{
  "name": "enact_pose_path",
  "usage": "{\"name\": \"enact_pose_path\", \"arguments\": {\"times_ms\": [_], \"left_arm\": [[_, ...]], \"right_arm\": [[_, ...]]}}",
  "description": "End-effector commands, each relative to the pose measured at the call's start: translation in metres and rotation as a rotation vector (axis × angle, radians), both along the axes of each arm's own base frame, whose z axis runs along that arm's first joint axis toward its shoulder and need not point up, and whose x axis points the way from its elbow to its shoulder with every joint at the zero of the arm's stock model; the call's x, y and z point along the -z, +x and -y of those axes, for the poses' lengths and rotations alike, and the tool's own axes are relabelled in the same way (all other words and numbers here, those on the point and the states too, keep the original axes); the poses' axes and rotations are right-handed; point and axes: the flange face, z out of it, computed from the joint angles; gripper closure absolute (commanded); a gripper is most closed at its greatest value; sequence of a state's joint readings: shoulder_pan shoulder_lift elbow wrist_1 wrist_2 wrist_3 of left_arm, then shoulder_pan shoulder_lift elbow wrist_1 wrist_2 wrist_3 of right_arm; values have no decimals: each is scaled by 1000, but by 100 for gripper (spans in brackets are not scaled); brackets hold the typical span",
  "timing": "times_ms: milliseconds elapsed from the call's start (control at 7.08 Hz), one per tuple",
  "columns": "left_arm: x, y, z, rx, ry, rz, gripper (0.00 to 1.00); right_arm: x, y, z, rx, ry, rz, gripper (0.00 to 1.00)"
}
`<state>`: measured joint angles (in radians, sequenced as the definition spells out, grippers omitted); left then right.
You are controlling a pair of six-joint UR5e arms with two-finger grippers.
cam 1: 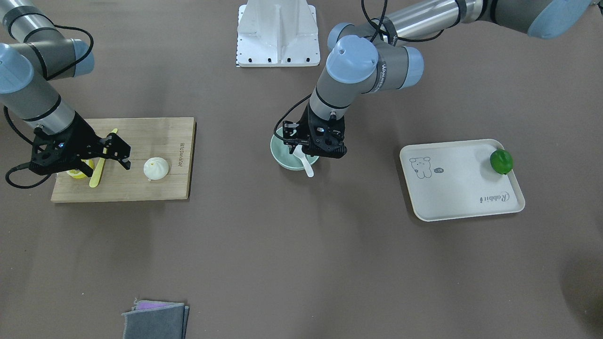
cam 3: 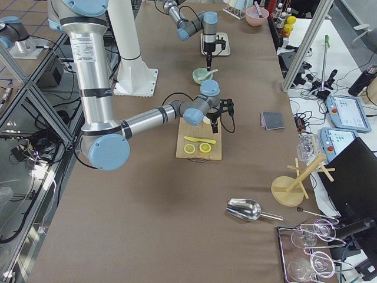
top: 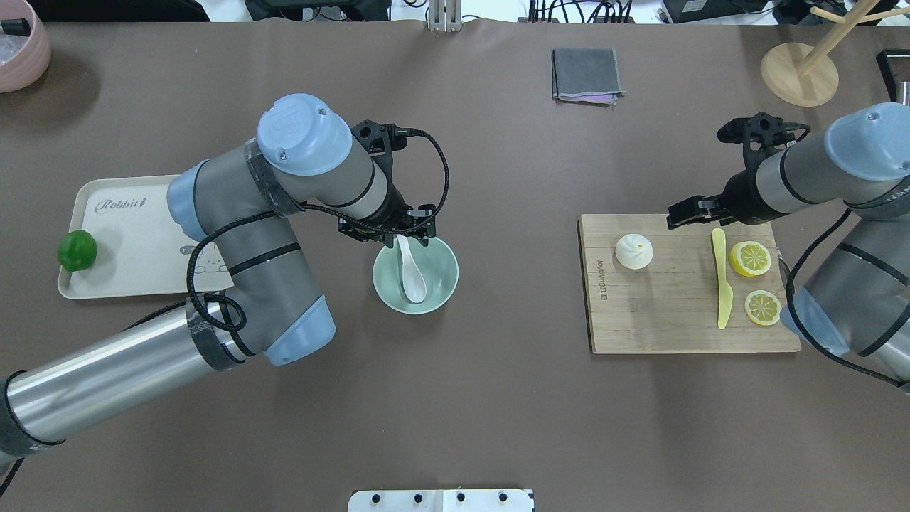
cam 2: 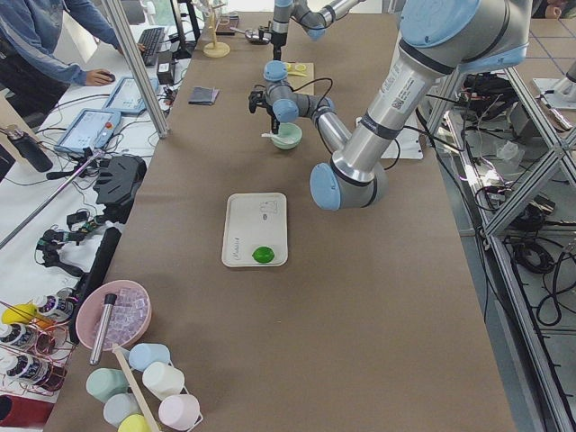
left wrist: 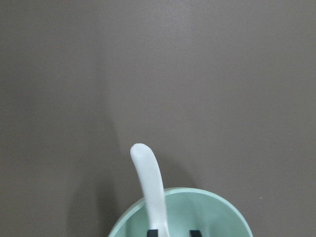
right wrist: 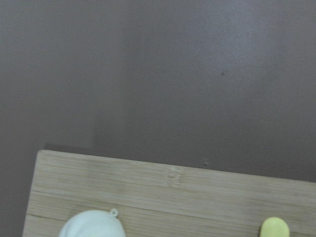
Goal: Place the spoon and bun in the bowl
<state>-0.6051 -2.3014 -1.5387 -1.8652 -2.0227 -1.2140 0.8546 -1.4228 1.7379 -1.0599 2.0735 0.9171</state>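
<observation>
The white spoon (top: 411, 274) lies in the pale mint-green bowl (top: 442, 274), scoop inside and handle over the far rim (left wrist: 146, 173). My left gripper (cam 1: 307, 151) hangs over the bowl (cam 1: 281, 157). Its fingertips (left wrist: 153, 232) stand apart, one beside the handle, so it is open. The white pleated bun (top: 633, 251) sits on the wooden cutting board (top: 661, 320). My right gripper (cam 1: 123, 151) is open and empty above the board, between the bun (cam 1: 156, 168) and the yellow knife (cam 1: 98, 172). The bun's top shows in the right wrist view (right wrist: 91, 224).
Two lemon slices (top: 750, 258) and the yellow knife (top: 723, 299) lie on the board's right part. A cream tray (top: 135, 235) with a green lime (top: 77, 250) stands at the left. A folded grey cloth (top: 586, 74) and a wooden stand (top: 800, 71) sit at the far edge.
</observation>
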Motion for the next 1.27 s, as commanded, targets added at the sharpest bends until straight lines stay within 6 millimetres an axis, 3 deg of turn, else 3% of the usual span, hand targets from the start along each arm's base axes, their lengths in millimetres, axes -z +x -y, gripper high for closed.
{"name": "enact_pose_path", "arguments": {"times_ms": [0,141,282,424,565,847,988,1129], "left_arm": [[3,-1,1,7,-6,-6,1],[3,-3,4,13,-7,-3,1],[3,-8,9,18,-2,-3,1],[3,-8,10,20,-2,-2,1],[2,-8,10,21,-4,-1,1],[2,-11,12,24,-3,-1,1],[3,-23,22,39,-2,-6,1],[0,-53,37,54,-15,-15,1]], "right_arm": [[22,-40,-16,-14,-17,20,1],[21,-60,-28,-17,9,-3,2],[23,-68,-34,-10,1,1,15],[28,-67,-35,-6,5,10,74],[26,-72,-38,-1,7,4,99],[28,-72,-39,1,9,7,100],[33,-74,-39,3,11,13,100],[53,-79,-33,-3,23,38,100]]}}
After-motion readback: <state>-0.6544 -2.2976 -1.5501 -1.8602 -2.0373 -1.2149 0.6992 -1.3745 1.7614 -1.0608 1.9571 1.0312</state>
